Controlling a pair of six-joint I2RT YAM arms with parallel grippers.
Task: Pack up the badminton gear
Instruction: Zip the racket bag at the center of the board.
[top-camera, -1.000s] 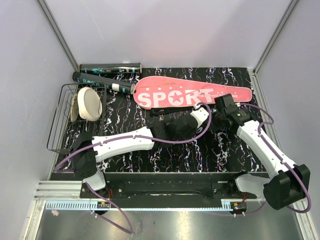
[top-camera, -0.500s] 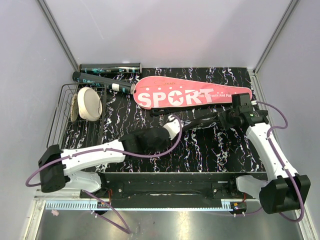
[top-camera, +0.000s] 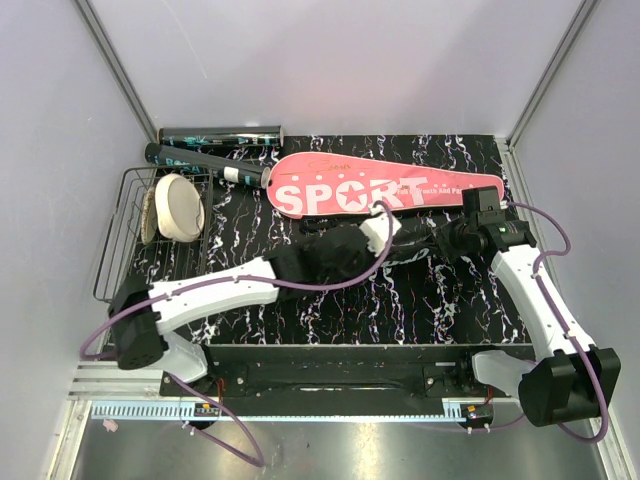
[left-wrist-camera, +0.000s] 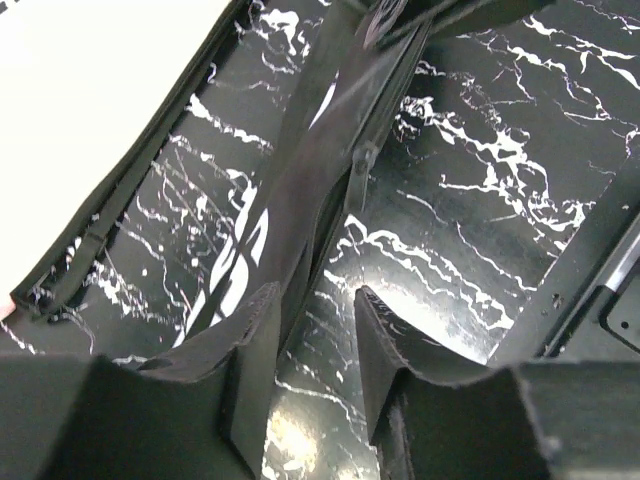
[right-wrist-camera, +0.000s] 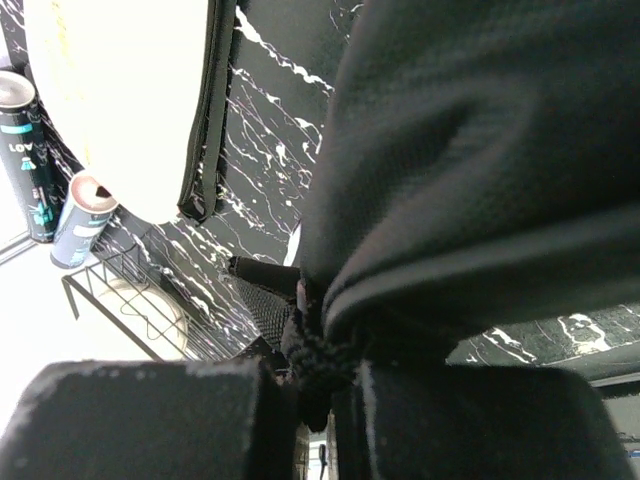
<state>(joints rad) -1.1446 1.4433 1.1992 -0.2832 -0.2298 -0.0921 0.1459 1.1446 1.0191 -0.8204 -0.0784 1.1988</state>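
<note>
Since the bag (right-wrist-camera: 480, 150) looks limp, right gripper (right-wrist-camera: 318, 385) clamps its bunched hem; left gripper (left-wrist-camera: 315, 310), jaws apart, should take the strap (left-wrist-camera: 320, 170) ahead.

The table (top-camera: 440, 290) is finished in glossy black, veined in white, and glare is thrown back from it. The bag (right-wrist-camera: 480, 150) is made of matt black woven cloth, finely textured, and its cord (right-wrist-camera: 318, 362) is braided. The case (top-camera: 380, 190) is covered in smooth pink sheet, edged with black tape. The tube (top-camera: 220, 134) is glossy. The basket (top-camera: 110, 240) is formed of thin dark wire.
</note>
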